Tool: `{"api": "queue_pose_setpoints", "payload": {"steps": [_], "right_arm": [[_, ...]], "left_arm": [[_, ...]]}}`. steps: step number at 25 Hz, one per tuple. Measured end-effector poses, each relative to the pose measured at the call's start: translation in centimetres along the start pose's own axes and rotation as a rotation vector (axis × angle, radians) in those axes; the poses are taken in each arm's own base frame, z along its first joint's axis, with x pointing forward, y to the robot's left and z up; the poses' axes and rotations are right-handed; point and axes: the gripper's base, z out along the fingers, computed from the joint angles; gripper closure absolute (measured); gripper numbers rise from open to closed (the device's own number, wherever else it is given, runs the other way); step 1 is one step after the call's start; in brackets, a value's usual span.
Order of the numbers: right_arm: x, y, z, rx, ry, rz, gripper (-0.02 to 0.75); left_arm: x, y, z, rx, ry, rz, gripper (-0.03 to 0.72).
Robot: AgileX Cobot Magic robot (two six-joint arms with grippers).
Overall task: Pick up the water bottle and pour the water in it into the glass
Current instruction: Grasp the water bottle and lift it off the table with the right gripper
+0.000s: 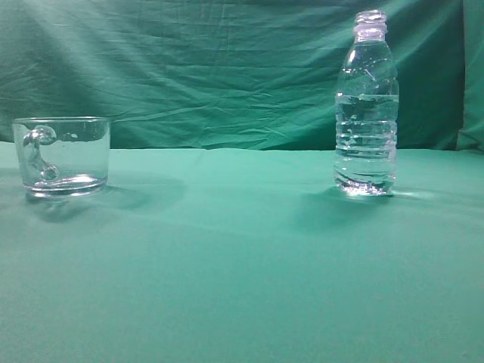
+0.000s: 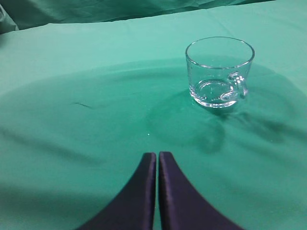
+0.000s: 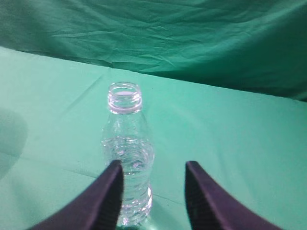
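Clear water bottle (image 1: pixel 366 106) part-full of water (image 1: pixel 366 144); glass (image 1: pixel 62 156) empty.

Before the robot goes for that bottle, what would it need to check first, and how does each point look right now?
1. Water bottle upright, cap off: ok.
2. Water inside, level about halfway up: ok.
3. Right gripper open: ok.
4. Bottle centred between its fingers: not ok, it sits toward the left finger.
5. Glass upright, appears empty: ok.
6. Left gripper shut, short of the glass: ok.
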Motion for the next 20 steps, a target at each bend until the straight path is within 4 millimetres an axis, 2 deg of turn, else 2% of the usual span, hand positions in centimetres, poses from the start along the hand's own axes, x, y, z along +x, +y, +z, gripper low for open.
{"api": "queue_pose_setpoints", "payload": {"steps": [4, 5, 7, 12, 15, 16, 20], "right_arm": [[0.6, 1.1, 2.6, -0.039, 0.033, -0.007, 0.157], [0.6, 1.1, 2.6, -0.039, 0.033, -0.007, 0.157], [0.9, 1.3, 3.6, -0.042, 0.056, 0.047, 0.087], [2.5, 1.8, 6.3, -0.031, 0.148, 0.086, 0.095], [3.2, 1.9, 7.2, -0.027, 0.173, 0.081, 0.095], [3.3, 1.9, 7.3, -0.024, 0.17, 0.082, 0.136], [3.4, 1.8, 7.8, -0.017, 0.144, 0.085, 0.136]], "left_arm": [[0.0, 0.0, 0.0, 0.0, 0.0, 0.0, 0.688], [0.0, 0.0, 0.0, 0.0, 0.0, 0.0, 0.688], [0.0, 0.0, 0.0, 0.0, 0.0, 0.0, 0.688], [0.0, 0.0, 0.0, 0.0, 0.0, 0.0, 0.688], [0.0, 0.0, 0.0, 0.0, 0.0, 0.0, 0.688], [0.0, 0.0, 0.0, 0.0, 0.0, 0.0, 0.688], [0.0, 0.0, 0.0, 0.0, 0.0, 0.0, 0.688]]}}
